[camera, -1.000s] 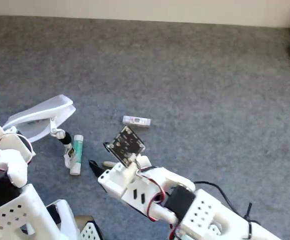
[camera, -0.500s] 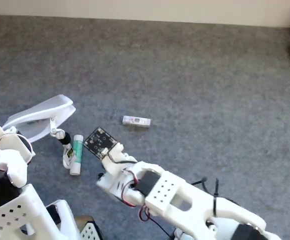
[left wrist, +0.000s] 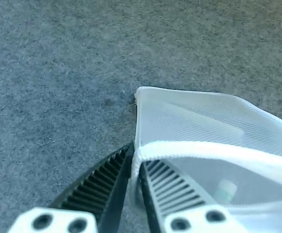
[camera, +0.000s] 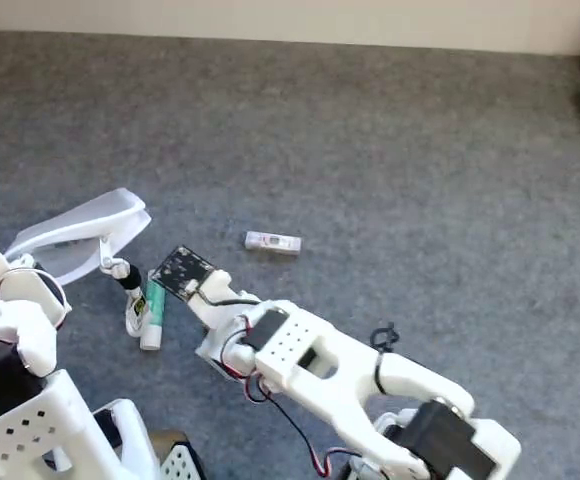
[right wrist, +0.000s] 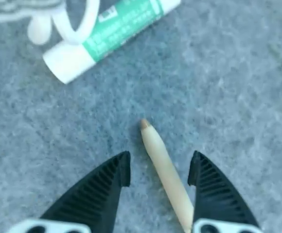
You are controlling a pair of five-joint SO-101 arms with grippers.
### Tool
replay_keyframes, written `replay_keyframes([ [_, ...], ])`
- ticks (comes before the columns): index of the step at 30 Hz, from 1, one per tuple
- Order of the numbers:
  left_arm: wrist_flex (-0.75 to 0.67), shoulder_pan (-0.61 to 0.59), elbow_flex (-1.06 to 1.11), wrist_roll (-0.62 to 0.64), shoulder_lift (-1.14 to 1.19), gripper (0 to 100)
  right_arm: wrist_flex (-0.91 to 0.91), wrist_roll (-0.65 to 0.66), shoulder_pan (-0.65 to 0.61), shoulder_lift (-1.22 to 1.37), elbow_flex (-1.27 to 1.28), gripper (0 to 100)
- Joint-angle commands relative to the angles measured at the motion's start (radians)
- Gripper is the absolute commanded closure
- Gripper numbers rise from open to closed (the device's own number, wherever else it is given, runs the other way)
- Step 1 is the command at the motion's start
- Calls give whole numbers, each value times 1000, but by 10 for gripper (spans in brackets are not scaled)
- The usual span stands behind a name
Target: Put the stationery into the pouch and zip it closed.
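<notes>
The white mesh pouch (camera: 78,232) lies open at the left of the grey carpet. My left gripper (left wrist: 137,167) is shut on its rim, and a small green-and-white item (left wrist: 223,190) shows through the mesh (left wrist: 204,131). A green-and-white glue stick (camera: 154,306) lies beside the pouch's zipper pull (camera: 120,270). A thin beige pencil (right wrist: 164,167) lies on the carpet between the fingers of my open right gripper (right wrist: 159,159), not touching them, with the glue stick (right wrist: 112,36) just beyond. In the high view the right arm (camera: 290,350) covers the pencil. A small white eraser (camera: 272,242) lies apart, mid-carpet.
Bare grey carpet (camera: 420,150) stretches to the right and back. A pale wall strip (camera: 290,15) runs along the far edge. The zipper pull's white ring (right wrist: 78,19) rests on the glue stick. The left arm's base (camera: 30,420) stands at the lower left.
The right arm has swung left toward the glue stick and now covers the pencil that showed on the carpet a second ago. The pouch and left arm have not moved.
</notes>
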Motion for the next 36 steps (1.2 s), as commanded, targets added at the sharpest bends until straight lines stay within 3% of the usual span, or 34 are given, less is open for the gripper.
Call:
replay_keyframes([
  [1,-25,-8,-5,9,12,993,-16,43,10,42,-93,809],
  [6,-25,-8,-5,9,12,993,-16,98,10,136,-114,849],
  [12,-23,-8,-5,9,12,993,-15,153,10,176,-114,995],
  [25,-21,-8,-4,8,12,993,329,166,31,180,-236,988],
  [31,-21,-8,-4,8,12,993,401,164,13,182,-231,880],
  [36,-21,-8,-4,8,12,993,406,169,8,183,-228,897],
])
